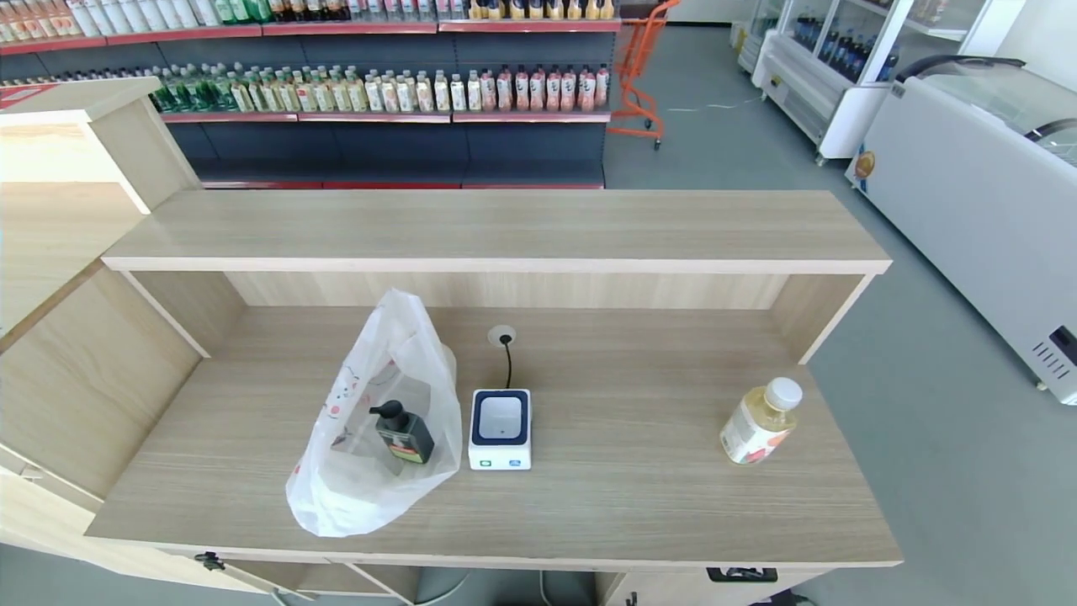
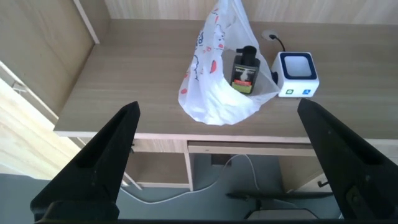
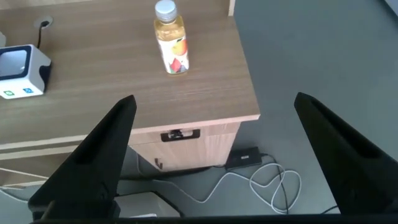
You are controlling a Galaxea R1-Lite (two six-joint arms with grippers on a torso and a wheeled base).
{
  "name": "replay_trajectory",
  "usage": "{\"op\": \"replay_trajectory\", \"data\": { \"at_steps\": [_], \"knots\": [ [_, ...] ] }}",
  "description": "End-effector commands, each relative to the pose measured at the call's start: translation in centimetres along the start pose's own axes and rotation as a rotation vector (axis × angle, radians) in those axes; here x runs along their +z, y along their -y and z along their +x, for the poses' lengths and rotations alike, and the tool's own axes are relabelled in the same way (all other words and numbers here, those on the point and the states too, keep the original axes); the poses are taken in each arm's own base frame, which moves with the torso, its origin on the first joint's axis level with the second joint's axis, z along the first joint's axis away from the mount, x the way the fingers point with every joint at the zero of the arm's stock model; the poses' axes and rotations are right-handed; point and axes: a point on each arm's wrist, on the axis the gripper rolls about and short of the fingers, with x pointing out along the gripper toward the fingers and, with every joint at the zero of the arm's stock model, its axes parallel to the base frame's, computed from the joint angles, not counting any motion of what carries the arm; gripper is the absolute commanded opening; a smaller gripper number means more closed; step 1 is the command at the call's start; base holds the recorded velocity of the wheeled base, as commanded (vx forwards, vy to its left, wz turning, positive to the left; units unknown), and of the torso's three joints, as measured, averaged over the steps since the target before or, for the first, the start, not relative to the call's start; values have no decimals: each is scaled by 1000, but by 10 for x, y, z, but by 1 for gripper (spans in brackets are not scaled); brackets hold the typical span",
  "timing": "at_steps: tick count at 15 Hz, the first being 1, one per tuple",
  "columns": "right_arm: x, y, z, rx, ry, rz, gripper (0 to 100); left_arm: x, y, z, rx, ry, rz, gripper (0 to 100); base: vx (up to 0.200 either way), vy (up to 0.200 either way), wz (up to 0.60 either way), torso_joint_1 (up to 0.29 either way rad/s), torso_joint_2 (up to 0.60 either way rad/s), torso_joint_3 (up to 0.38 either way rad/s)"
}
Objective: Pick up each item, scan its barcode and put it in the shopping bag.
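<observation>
A white plastic shopping bag [image 1: 370, 421] [image 2: 214, 74] stands on the left half of the wooden counter [image 1: 589, 471], and a dark pump bottle [image 1: 403, 431] [image 2: 245, 70] shows through it, inside. Just right of the bag sits the white barcode scanner [image 1: 501, 427] [image 2: 295, 73] [image 3: 18, 71], its window facing up. A juice bottle [image 1: 760, 420] [image 3: 170, 38] with a white cap stands upright near the counter's right end. My left gripper [image 2: 217, 171] hangs open above and in front of the counter edge, facing the bag. Off the counter's front right corner, my right gripper [image 3: 214, 168] is open with nothing between its fingers.
A raised shelf [image 1: 496, 231] and side walls enclose the counter at the back. A cable [image 1: 507, 362] runs from the scanner to a hole in the counter. Store shelves with bottles [image 1: 379, 88] and freezers [image 1: 968, 160] stand beyond. Cables lie on the floor [image 3: 267, 180].
</observation>
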Motion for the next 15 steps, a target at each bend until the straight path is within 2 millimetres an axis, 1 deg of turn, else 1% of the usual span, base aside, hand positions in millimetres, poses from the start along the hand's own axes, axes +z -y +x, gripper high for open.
{"op": "replay_trajectory", "data": {
  "at_steps": [1, 3, 5, 6, 7, 8, 9, 10, 11, 12, 13, 14, 15],
  "knots": [
    [0, 0, 1, 5, -8, -1, 100, 0, 0, 0, 0, 1, -2, 100, 0, -200, 0, 2, 2, 7],
    [0, 0, 0, 6, -7, 1, 100, 0, 0, 0, 0, 1, -2, 100, 0, -200, 0, 0, 0, 0],
    [3, 0, 0, 3, -2, 1, 100, 0, 0, 0, 0, 1, -6, 100, 0, 0, 0, 0, 0, 0],
    [19, 0, -2, 11, 1, 12, 100, 0, 0, 0, 0, 1, -6, 100, 0, 0, 0, 0, 0, 0],
    [67, 1, 7, 40, -90, 52, 100, 0, 0, 0, 0, 1, -6, 100, 0, 0, 0, 0, 0, 0],
    [98, 3, 25, 36, -152, 76, 100, 0, 0, 0, 0, 1, -6, 100, 0, 0, 0, 0, 0, 0],
    [120, 6, 52, 29, -222, 96, 100, 0, 0, 0, 0, 1, -6, 100, 0, 0, 0, 0, 0, 0],
    [126, 9, 75, 23, -298, 105, 100, 0, 0, 0, 0, 1, -6, 100, 0, 0, 0, 0, 0, 0],
    [123, 10, 87, 16, -350, 111, 100, 0, 0, 0, 0, 1, -6, 100, 0, 0, 0, 0, 0, 0],
    [102, 10, 101, 0, -479, 100, 100, 0, 0, 0, 0, 1, -6, 100, 0, 0, 0, 0, 0, 0],
    [86, 9, 109, -16, -572, 87, 100, 0, 0, 0, 0, 1, -6, 100, 0, 0, 0, 0, 0, 0],
    [72, 9, 116, -40, -664, 71, 100, 0, 0, 0, 0, 1, -6, 100, 0, 0, 0, 0, 0, 0],
    [60, 7, 127, -29, -757, 59, 100, 0, 0, 0, 0, 1, -6, 100, 0, 0, 0, 0, 0, 0]
  ]
}}
